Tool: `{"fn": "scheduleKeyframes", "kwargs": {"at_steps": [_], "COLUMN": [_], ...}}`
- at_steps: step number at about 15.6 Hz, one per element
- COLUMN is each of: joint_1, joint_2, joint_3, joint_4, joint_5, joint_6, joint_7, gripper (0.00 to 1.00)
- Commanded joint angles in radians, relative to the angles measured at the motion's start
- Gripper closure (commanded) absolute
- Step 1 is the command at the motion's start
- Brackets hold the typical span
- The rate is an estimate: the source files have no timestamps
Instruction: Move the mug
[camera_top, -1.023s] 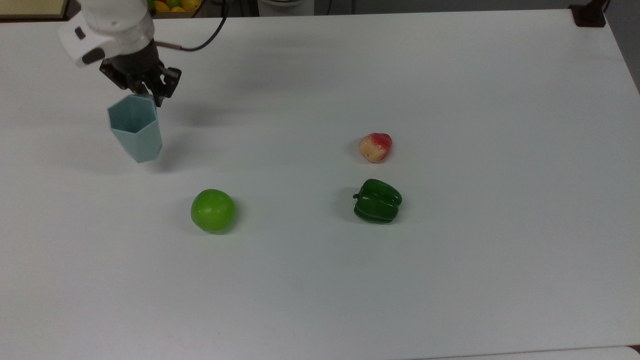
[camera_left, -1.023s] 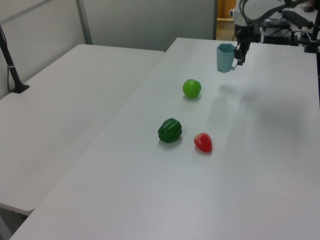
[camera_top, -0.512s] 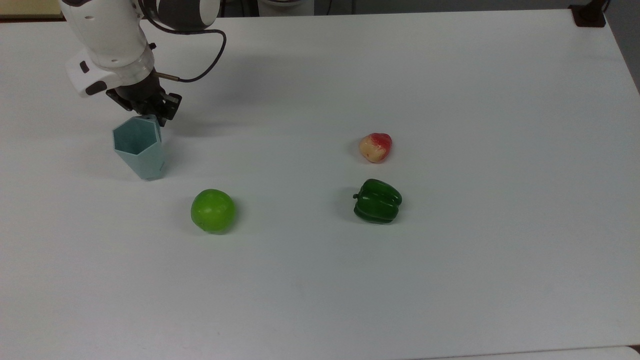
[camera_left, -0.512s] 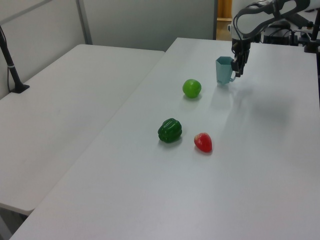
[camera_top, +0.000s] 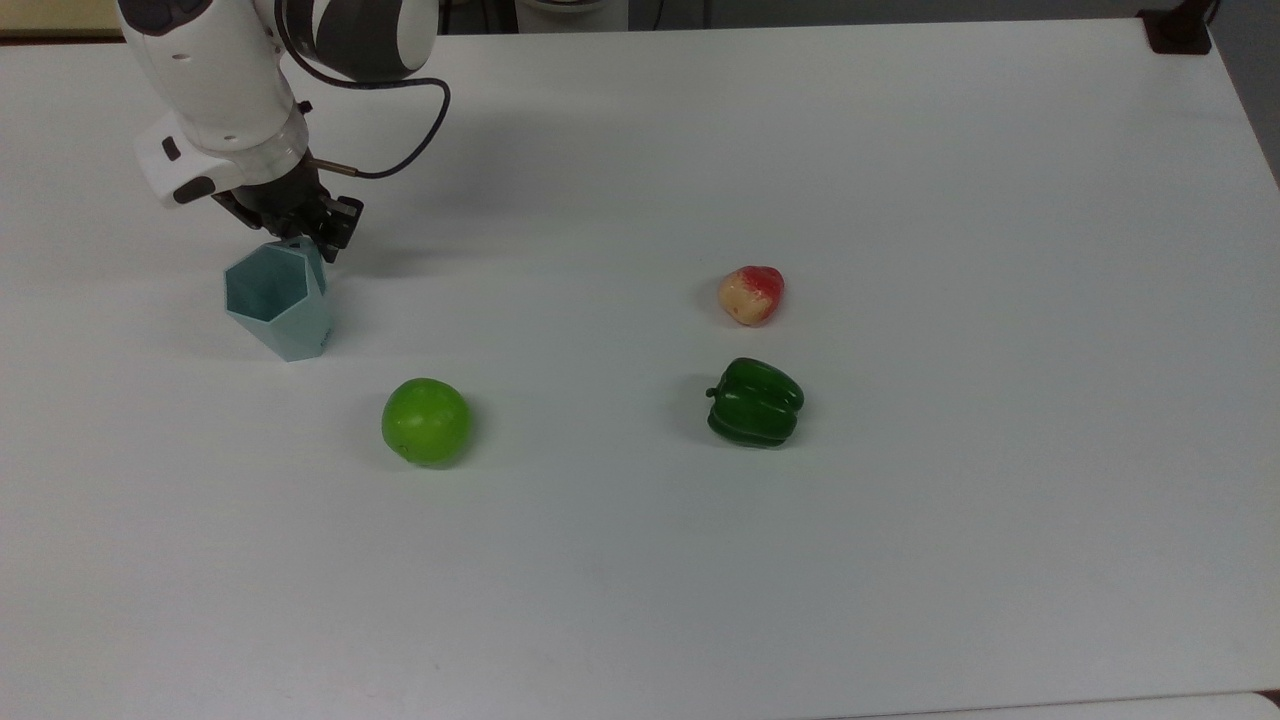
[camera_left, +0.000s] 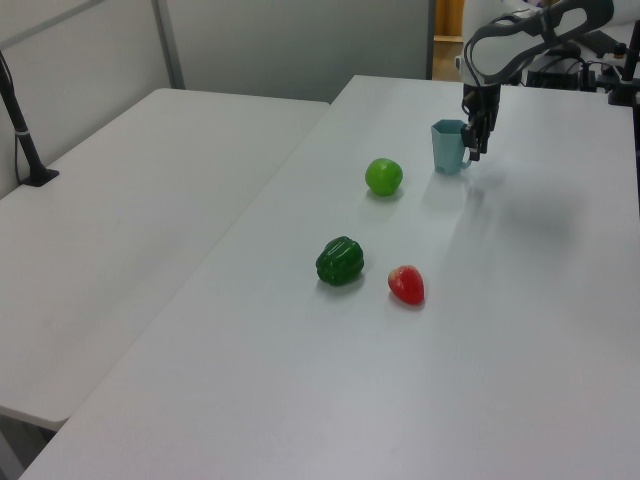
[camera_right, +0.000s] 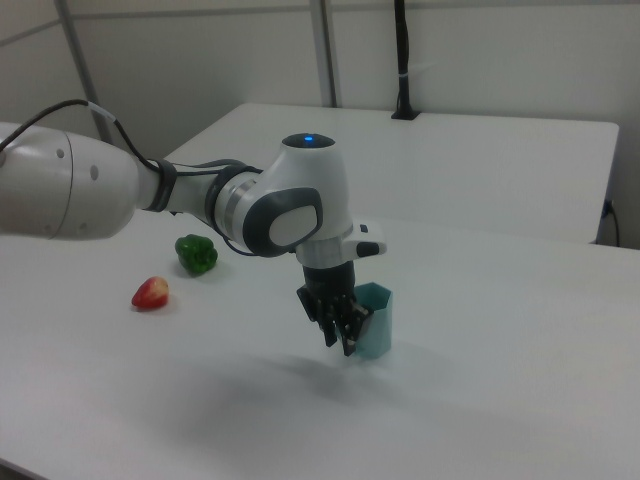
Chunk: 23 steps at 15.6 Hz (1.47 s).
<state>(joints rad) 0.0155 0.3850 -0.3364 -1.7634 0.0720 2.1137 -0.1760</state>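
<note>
Stood upright on the white table (camera_top: 900, 150): 1 pale blue mug (camera_top: 278, 300), hollow showing nothing inside. Opening on the mug's handle side at the rim: gripper (camera_top: 305, 235). Beyond the mug, well apart from it: 1 green apple (camera_top: 426, 421) nearest, 1 green pepper (camera_top: 755, 402), 1 red-and-yellow fruit (camera_top: 751, 294).

White worktable (camera_left: 300, 400) in the near ground, second white table (camera_left: 120, 210) beside it on the left view's left; grey partition wall (camera_left: 290, 40) far behind; black post (camera_right: 402, 60) on the far table.
</note>
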Motion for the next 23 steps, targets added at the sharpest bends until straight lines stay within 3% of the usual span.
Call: {"fn": "scheduleKeyframes", "kwargs": {"at_steps": [1,6,10,12,13,15,16,19,23], "joint_1": [-0.002,0.011,0.101,0.165,0.188,0.186,0.176,0.159,0.078], "joint_2": [-0.009,-0.127,-0.265,-0.322,-0.345,-0.379,-0.386,-0.391,-0.391], "joint_3": [0.004,0.002,0.004,0.011,0.025,0.104,0.134,0.158,0.169], "joint_4": [0.008,0.01,0.012,0.036,0.047,0.061,0.068,0.081,0.108], "joint_5": [0.02,0.017,-0.026,-0.095,-0.13,-0.167,-0.16,-0.117,-0.038], "joint_6": [0.012,-0.024,-0.206,-0.327,-0.396,-0.498,-0.517,-0.538,-0.537], "joint_7": [-0.007,0.065,0.148,0.217,0.251,0.256,0.254,0.247,0.083], "gripper": [0.0,0.0,0.0,0.0,0.0,0.0,0.0,0.0,0.0]}}
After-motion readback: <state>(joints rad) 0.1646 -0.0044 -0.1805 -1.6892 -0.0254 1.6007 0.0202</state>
